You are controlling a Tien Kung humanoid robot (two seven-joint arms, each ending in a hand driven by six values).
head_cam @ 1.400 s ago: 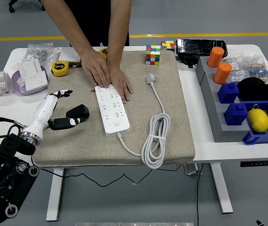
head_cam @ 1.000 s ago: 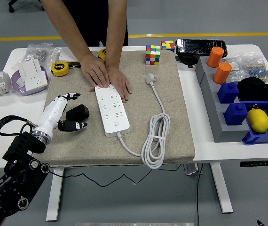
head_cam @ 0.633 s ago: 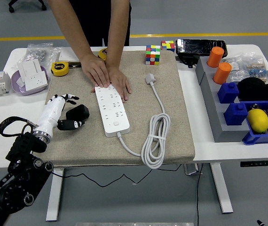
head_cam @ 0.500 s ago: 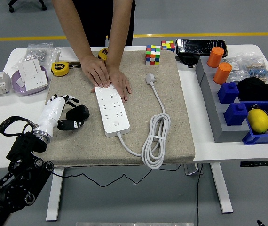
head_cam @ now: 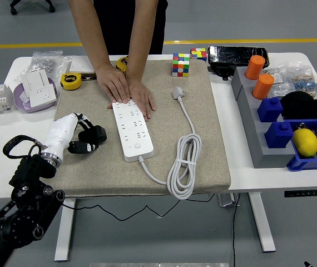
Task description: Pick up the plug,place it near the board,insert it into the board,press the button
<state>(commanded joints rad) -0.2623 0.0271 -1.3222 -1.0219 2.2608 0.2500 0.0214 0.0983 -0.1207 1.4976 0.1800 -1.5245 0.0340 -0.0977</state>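
While the person's two hands [head_cam: 128,92] press flat on the far end of the long white multi-socket power strip [head_cam: 131,129], the robot's white-shelled left hand [head_cam: 68,132] rests on the beige felt mat [head_cam: 203,139] near the mat's left edge. Its dark fingers [head_cam: 84,121] curl over the top of the black plug adapter [head_cam: 93,135], with the thumb beneath; the closure appears to be a grasp, though contact is partly hidden. This plug lies on the mat just left of the strip, apart from it. From the strip's near end a white coiled cable [head_cam: 184,167] runs toward the mat's near right corner, and its white plug head [head_cam: 178,92] lies toward the far edge. A multicoloured puzzle cube [head_cam: 181,64] sits at the mat's far edge, and a yellow tape measure [head_cam: 71,81] lies on the tabletop beside the mat's far left corner.
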